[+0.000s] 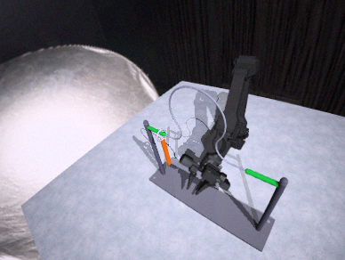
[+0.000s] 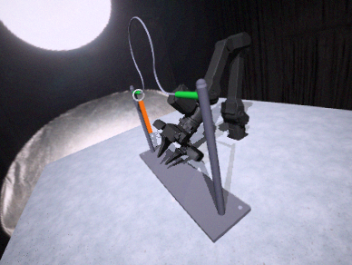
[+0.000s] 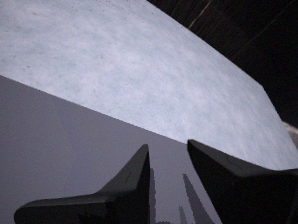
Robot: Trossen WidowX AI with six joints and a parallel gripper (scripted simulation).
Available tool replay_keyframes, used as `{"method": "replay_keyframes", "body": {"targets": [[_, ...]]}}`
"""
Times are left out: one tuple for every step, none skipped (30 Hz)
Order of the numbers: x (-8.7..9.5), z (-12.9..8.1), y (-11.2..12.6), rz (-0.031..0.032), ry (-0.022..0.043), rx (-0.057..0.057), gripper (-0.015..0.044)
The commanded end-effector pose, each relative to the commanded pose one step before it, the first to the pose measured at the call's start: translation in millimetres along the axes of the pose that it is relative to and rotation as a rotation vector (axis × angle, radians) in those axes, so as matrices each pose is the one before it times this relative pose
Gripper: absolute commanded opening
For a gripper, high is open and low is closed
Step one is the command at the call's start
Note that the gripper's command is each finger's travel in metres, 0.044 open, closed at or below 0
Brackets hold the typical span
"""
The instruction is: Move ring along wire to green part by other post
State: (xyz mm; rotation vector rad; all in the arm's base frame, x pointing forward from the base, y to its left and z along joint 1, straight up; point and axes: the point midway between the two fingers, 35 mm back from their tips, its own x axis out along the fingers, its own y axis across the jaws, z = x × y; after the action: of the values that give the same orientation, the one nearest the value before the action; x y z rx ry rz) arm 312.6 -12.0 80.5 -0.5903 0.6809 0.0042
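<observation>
We see the orange handle (image 1: 165, 151) hanging almost upright from its ring (image 1: 162, 133) on the green wire section (image 1: 156, 130) beside the far post (image 1: 153, 144). Our claw (image 1: 201, 182) sits low over the grey base plate (image 1: 231, 223), on the side of that post facing the other post (image 1: 271, 202), tips pointing down at the plate. Its fingers stand fairly narrow with nothing between them. So we judge the handle lies sideways from the claw and higher, its long axis near vertical.

The top view shows this gap between handle and claw plainly. The wrist view shows only plate, table (image 3: 150, 75) and fingertips, no handle.
</observation>
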Motion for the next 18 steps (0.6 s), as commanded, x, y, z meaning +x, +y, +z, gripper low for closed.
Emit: {"method": "replay_keyframes", "body": {"targets": [[1.63,-17.35,-10.54,0.03253,-0.02562,0.0712,0.0160],[-0.07,-3.02,-3.33,0.00475,-0.00799,0.0149,0.0160],[-0.27,-2.94,-3.34,0.00433,-0.00846,0.0145,0.0160],[-0.67,-2.80,-3.25,0.00403,-0.00878,0.0138,0.0160],[-0.85,-2.71,-3.23,0.00364,-0.00921,0.0135,0.0160],[-1.02,-2.62,-3.21,0.00325,-0.00963,0.0131,0.0160],[-1.19,-2.53,-3.18,0.00287,-0.01003,0.0128,0.0160],[-1.36,-2.44,-3.14,0.00250,-0.01041,0.0124,0.0160],[-1.52,-2.35,-3.11,0.00214,-0.01078,0.0120,0.0160],[-1.68,-2.26,-3.06,0.00178,-0.01113,0.0116,0.0160],[-1.83,-2.17,-3.01,0.00143,-0.01146,0.0111,0.0160],[-1.98,-2.07,-2.96,0.00108,-0.01178,0.0107,0.0160],[-2.12,-1.98,-2.90,0.00075,-0.01208,0.0102,0.0160],[-2.26,-1.89,-2.83,0.00043,-0.01236,0.0098,0.0160],[-2.39,-1.79,-2.76,0.00011,-0.01262,0.0093,0.0160],[-2.51,-1.70,-2.69,-0.00020,-0.01286,0.0088,0.0160],[-2.63,-1.60,-2.61,-0.00049,-0.01308,0.0083,0.0160],[-2.75,-1.51,-2.53,-0.00078,-0.01329,0.0078,0.0160]]}}
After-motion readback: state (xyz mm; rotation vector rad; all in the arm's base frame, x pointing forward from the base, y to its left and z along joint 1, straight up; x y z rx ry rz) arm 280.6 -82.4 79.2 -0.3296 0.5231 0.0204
